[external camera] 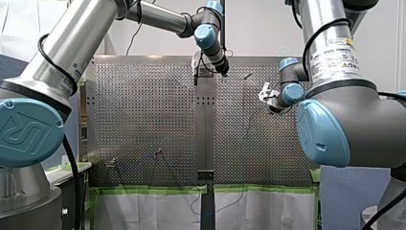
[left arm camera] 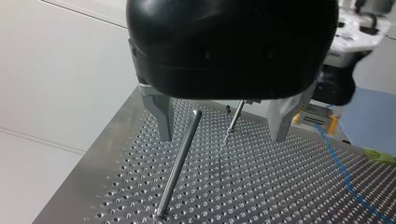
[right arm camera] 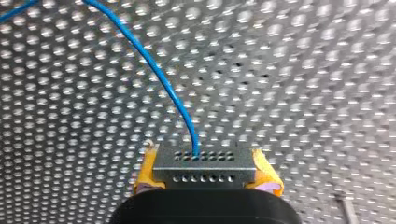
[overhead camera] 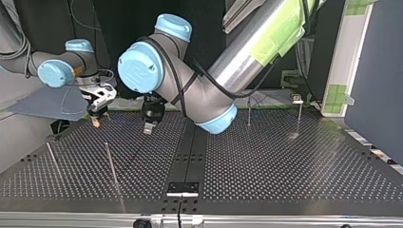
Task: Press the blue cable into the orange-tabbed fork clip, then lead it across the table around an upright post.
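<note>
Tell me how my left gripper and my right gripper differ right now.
My left gripper has bare metal fingers; my right gripper shows yellow pads. The left stands open and empty, an upright post ahead of it; the right is shut on a metal block with holes, which the blue cable runs from. Both have black bodies and hang over the perforated table.

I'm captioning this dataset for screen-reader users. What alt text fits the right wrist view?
My right arm's yellow-padded claw is shut on a metal block with holes, from which a thin blue cable curves away ahead of it across the perforated metal table.
</note>
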### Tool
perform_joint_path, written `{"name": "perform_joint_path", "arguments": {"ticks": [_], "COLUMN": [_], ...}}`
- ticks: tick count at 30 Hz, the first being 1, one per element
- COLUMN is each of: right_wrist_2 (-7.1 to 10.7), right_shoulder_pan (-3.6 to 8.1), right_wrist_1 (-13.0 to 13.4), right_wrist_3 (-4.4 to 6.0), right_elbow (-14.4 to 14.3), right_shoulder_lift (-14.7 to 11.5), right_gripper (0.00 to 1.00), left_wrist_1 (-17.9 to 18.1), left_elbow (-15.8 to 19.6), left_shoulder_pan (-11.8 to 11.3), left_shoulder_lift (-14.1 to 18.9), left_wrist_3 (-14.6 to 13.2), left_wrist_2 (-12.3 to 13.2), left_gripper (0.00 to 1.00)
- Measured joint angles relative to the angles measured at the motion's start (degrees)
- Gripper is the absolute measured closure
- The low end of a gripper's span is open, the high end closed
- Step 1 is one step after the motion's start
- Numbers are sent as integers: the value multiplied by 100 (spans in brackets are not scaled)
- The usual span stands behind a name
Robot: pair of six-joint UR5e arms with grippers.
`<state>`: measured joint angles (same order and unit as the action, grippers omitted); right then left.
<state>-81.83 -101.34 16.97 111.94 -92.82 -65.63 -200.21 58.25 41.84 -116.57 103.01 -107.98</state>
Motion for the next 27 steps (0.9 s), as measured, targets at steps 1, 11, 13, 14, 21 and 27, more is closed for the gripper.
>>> {"name": "perform_joint_path", "arguments": {"ticks": [1,11,13,14,21,27], "right_wrist_2": [-20,-229,-247,-256,-296,-314], "right_shoulder_pan": [0,-8,-14,-17,2,39], "right_wrist_1": [0,29,29,28,33,46], "right_wrist_3": [-1,-5,-7,-6,6,13], "right_elbow": [-10,-267,-283,-287,-293,-291], "right_shoulder_lift": [-41,-521,-628,-672,-1010,-1279], "right_gripper": [100,100,100,100,100,100], "left_wrist_1": [-1,-2,-4,-8,-37,-45], "left_elbow": [0,0,0,0,0,0], "left_shoulder_pan": [0,2,2,2,1,1], "left_shoulder_lift": [0,0,0,0,0,2], "left_wrist_3": [0,0,0,0,2,15], "left_wrist_2": [-2,-8,-8,-7,-8,-7], "left_gripper": [1,1,1,1,1,1]}}
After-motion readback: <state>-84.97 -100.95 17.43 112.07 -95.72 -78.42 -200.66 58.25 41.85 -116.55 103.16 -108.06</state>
